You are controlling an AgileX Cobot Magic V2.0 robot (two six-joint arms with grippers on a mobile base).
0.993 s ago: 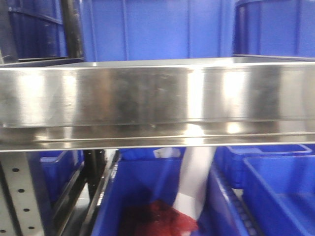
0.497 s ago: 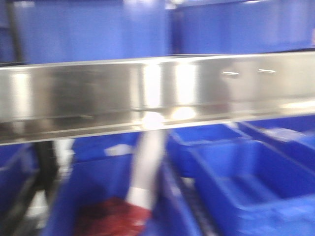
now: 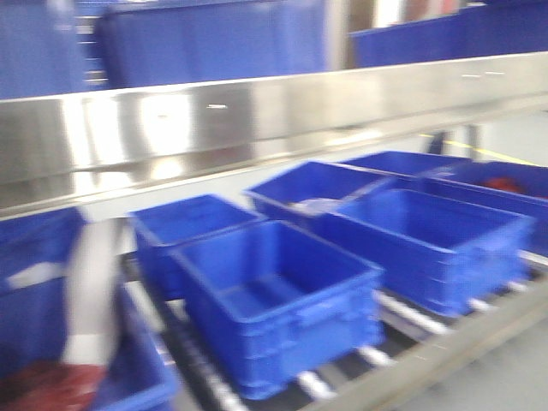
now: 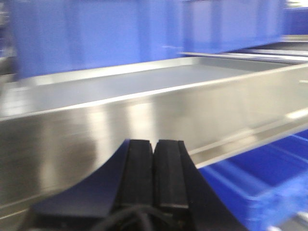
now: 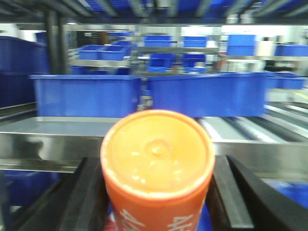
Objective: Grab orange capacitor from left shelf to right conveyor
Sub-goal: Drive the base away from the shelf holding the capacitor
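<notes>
Orange capacitor (image 5: 158, 154) is clamped upright in the right tool (image 5: 159, 192), before the left shelf (image 5: 48, 144) seen at 12 o'clock. The left tool (image 4: 154, 168) is pressed closed, empty. A firm, level carry toward the unseen right conveyor is advised.

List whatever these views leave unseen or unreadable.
- Right wrist view: the orange cylindrical capacitor is cut off by the bottom edge, its white print mostly cropped.
- Front view: motion blur smears everything; the tall lip of the shiny steel shelf hides its floor.
- No view shows the dark conveyor belt.
</notes>
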